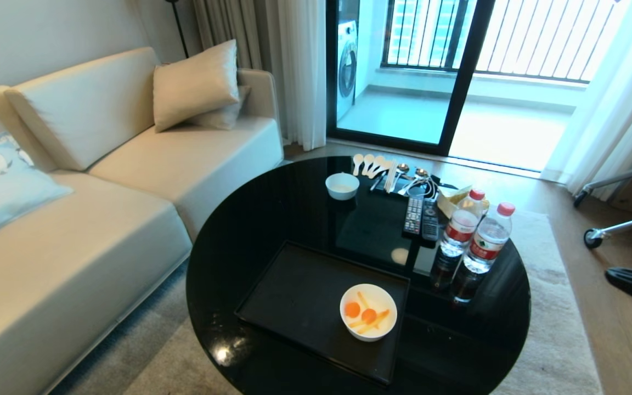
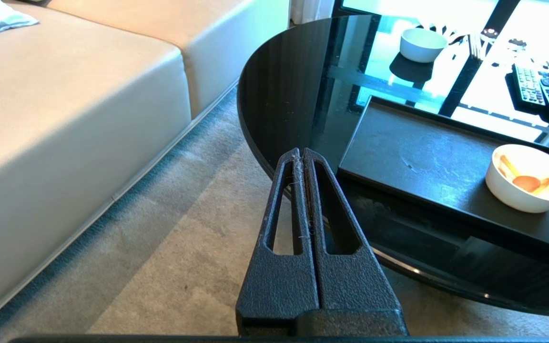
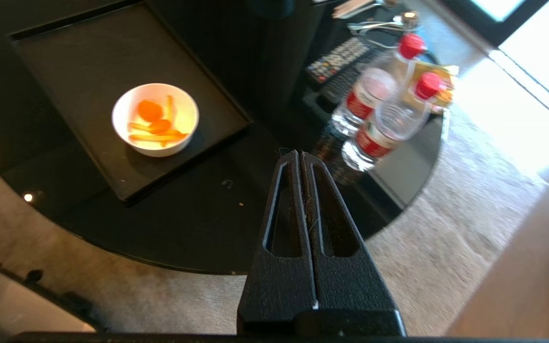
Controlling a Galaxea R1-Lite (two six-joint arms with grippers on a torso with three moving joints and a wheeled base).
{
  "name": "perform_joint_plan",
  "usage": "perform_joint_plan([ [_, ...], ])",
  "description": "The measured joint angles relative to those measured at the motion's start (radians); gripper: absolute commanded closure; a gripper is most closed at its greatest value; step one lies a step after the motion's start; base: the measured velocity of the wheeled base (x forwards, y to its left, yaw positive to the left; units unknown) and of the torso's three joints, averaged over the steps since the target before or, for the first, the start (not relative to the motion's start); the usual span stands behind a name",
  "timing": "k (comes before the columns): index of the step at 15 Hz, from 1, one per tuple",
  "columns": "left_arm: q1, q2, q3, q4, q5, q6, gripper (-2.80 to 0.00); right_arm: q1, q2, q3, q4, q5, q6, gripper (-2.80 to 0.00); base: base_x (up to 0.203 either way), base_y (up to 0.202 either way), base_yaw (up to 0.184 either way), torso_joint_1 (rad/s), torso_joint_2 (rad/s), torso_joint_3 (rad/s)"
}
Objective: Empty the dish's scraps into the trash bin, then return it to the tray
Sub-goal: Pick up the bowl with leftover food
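The dish (image 1: 383,329), a glossy white bowl, stands on the near right part of the black tray (image 1: 299,296) on the round table. The scraps (image 1: 368,315), orange slices and pale strips, lie in it. From the right wrist I see the dish (image 3: 160,150), the scraps (image 3: 153,125) and the tray (image 3: 88,57). My right gripper (image 3: 299,153) is shut and empty out to the right of the table, a way off from the dish. My left gripper (image 2: 301,151) is shut and empty beside the table over the carpet, with the dish (image 2: 517,197) far off. The trash bin is out of view.
On the black glass table (image 1: 250,219) stand a smaller white bowl (image 1: 342,185), spoons and chopsticks (image 1: 382,167), two remotes (image 1: 421,216) and two water bottles (image 1: 475,236). A cream sofa (image 1: 102,219) runs along the left. Wheeled chrome legs (image 1: 593,237) stand at the right.
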Motion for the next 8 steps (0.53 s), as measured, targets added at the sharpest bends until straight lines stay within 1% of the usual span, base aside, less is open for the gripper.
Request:
perform_joint_plan([
  [2, 0.000, 0.000, 0.000, 0.000, 0.001, 0.000, 0.00, 0.093, 0.150, -0.084, -0.018, -0.001, 0.019, 0.00, 0.000, 0.000, 0.000, 0.000, 0.00, 0.000],
  [4, 0.000, 0.000, 0.000, 0.000, 0.000, 0.000, 0.00, 0.171, 0.297, -0.162, -0.032, -0.002, 0.059, 0.00, 0.000, 0.000, 0.000, 0.000, 0.00, 0.000],
  [6, 0.000, 0.000, 0.000, 0.000, 0.000, 0.000, 0.00, 0.235, 0.435, -0.231, -0.042, -0.004, 0.121, 0.00, 0.000, 0.000, 0.000, 0.000, 0.00, 0.000],
  [8, 0.000, 0.000, 0.000, 0.000, 0.000, 0.000, 0.00, 0.279, 0.555, -0.285, -0.042, -0.015, 0.205, 0.00, 0.000, 0.000, 0.000, 0.000, 0.00, 0.000],
])
